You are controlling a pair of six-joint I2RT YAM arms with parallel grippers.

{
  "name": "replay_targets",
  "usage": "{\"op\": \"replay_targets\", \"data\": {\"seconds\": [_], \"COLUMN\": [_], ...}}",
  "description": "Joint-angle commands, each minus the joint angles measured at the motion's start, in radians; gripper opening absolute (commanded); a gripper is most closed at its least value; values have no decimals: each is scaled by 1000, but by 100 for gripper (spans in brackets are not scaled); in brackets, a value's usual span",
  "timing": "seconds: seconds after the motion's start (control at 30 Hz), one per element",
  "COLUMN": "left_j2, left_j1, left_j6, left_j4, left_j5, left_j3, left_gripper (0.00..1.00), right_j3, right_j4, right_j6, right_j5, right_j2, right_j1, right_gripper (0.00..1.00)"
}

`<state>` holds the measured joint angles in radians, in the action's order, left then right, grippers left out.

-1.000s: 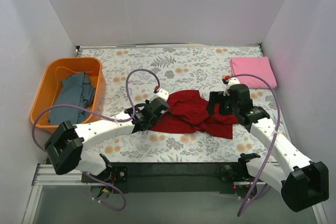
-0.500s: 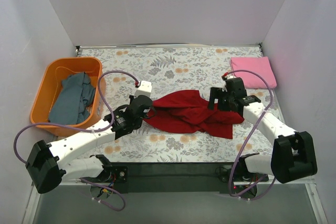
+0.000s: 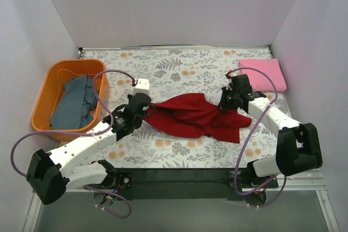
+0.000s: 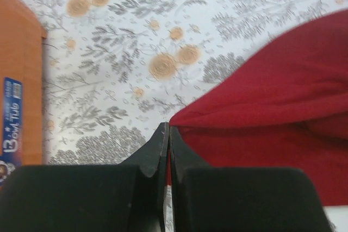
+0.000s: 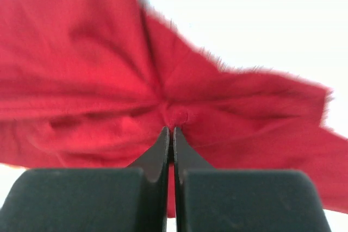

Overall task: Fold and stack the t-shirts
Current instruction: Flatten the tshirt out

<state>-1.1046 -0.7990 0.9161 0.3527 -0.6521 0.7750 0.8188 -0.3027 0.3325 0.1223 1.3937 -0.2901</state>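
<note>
A dark red t-shirt (image 3: 193, 117) lies crumpled and stretched across the middle of the floral tablecloth. My left gripper (image 3: 148, 110) is shut on its left edge; the left wrist view shows red cloth (image 4: 272, 112) pinched between the jaws of the gripper (image 4: 168, 131). My right gripper (image 3: 227, 104) is shut on the shirt's right side, where a bunched fold of the red shirt (image 5: 179, 115) sits at the tips of the gripper (image 5: 170, 131). A folded pink t-shirt (image 3: 262, 74) lies at the back right. A grey-blue t-shirt (image 3: 76, 101) sits in the orange basket.
The orange plastic basket (image 3: 51, 80) stands at the left edge of the table, its side and label also in the left wrist view (image 4: 19, 107). White walls close in the table on three sides. Purple cables loop over both arms.
The right gripper has closed on the red shirt's right side. The left gripper has pulled the shirt's left edge leftward and back, stretching the cloth out.
</note>
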Motion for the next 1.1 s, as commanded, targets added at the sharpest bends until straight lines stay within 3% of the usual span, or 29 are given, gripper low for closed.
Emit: {"op": "replay_targets", "data": {"seconds": [0.0, 0.1, 0.27, 0.37, 0.5, 0.6, 0.63, 0.73, 0.87, 1.07], "left_j2": [38, 31, 31, 77, 169, 245, 262, 321, 379, 419], "left_j1": [104, 190, 221, 222, 221, 222, 221, 222, 224, 224], "left_j6": [-25, -69, -129, -119, -79, -25, -14, 26, 38, 38], "left_j4": [-37, -32, -5, 14, 17, 14, 8, -9, -43, -73], "left_j5": [34, 74, 54, 57, 69, 83, 82, 59, 6, -50], "left_j3": [79, 162, 351, 371, 276, 169, 140, 40, -51, -129], "left_gripper": [0, 0, 0, 0, 0, 0, 0, 0, 0, 0], "right_j3": [176, 311, 433, 386, 206, 2, -79, -177, -187, -31], "right_j4": [11, -3, 2, 20, 24, 4, -7, -35, -38, -42], "right_j6": [-56, -114, -193, -199, -129, -29, 14, 43, 16, -44], "right_j5": [-99, -175, -262, -280, -314, -309, -308, -264, -263, -254], "right_j2": [-54, -103, -186, -283, -462, -576, -596, -647, -615, -330], "right_j1": [28, 58, 62, 63, 63, 66, 66, 69, 74, 91], "right_gripper": [1, 1, 1, 1, 1, 17, 35, 59, 64, 64]}}
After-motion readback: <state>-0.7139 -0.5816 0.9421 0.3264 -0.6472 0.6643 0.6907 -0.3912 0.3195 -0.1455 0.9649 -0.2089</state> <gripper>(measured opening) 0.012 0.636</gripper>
